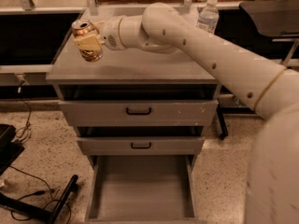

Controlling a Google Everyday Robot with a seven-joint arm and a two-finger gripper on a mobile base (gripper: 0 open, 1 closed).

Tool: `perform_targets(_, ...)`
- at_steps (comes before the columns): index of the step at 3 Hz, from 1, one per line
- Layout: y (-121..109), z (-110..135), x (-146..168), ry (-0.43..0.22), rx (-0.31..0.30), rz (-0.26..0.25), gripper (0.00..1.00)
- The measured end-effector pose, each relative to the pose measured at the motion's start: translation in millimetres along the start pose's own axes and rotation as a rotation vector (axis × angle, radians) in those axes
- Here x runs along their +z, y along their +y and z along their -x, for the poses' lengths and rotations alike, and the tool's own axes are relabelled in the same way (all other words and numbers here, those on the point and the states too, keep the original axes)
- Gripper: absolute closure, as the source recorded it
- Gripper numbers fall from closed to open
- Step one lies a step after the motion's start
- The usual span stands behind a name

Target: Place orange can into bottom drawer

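The orange can (86,41), copper-coloured with a silver top, is held at the left of the grey cabinet top (135,66), lifted a little above it. My gripper (88,43) is shut on the can, with a yellowish finger pad (87,44) across its side. My white arm reaches in from the right over the cabinet. The bottom drawer (142,190) is pulled open below, a wide plain grey tray with nothing in it.
A clear plastic bottle (208,17) stands at the back right of the cabinet top. Two shallower drawers with black handles (138,111) sit above the bottom one. Black cables and a stand (42,204) lie on the floor to the left.
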State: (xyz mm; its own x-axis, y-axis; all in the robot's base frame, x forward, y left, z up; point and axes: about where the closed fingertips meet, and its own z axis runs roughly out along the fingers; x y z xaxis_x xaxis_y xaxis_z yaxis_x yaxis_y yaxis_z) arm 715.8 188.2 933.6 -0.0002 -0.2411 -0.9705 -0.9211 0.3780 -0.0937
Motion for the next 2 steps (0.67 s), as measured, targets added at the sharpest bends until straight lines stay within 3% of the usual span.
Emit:
perform_targets(1, 26, 13, -63, 0.083, -0.028, -0.076, 1.00)
perform_targets(2, 60, 23, -113, 0.121, -0.051, -0.141, 1.00)
